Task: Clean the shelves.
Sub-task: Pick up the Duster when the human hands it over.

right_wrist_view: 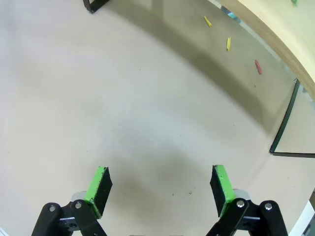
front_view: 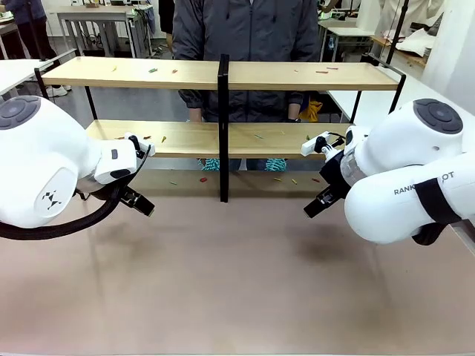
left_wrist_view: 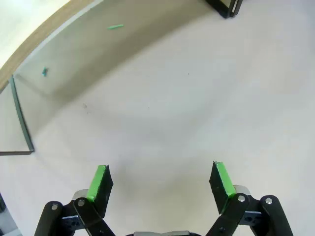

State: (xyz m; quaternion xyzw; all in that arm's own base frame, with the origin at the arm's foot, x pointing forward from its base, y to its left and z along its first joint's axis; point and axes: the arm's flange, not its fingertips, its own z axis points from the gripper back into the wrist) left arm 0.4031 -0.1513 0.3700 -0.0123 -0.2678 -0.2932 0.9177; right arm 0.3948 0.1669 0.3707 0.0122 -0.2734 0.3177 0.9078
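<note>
The shelves [front_view: 223, 74] stand across the far half of the table, two light-wood boards in a thin black frame with a central post [front_view: 223, 126]. Small coloured scraps [front_view: 321, 71] lie on both boards and on the table under the lower board [front_view: 185, 141]. My left gripper [front_view: 139, 202] hangs low at the left, in front of the shelves; its wrist view shows it open [left_wrist_view: 161, 182] over bare table. My right gripper [front_view: 315, 205] mirrors it on the right, open [right_wrist_view: 160, 186] with nothing between its green pads [right_wrist_view: 98, 184].
A person in a grey jacket [front_view: 252, 37] stands close behind the shelves. Yellow and red scraps [right_wrist_view: 228, 44] lie under the board's edge [right_wrist_view: 275, 24], green ones [left_wrist_view: 115, 27] on the left side. Thin frame legs [right_wrist_view: 285, 128] [left_wrist_view: 22, 123] stand beside each gripper. White tables [front_view: 15, 70] flank the scene.
</note>
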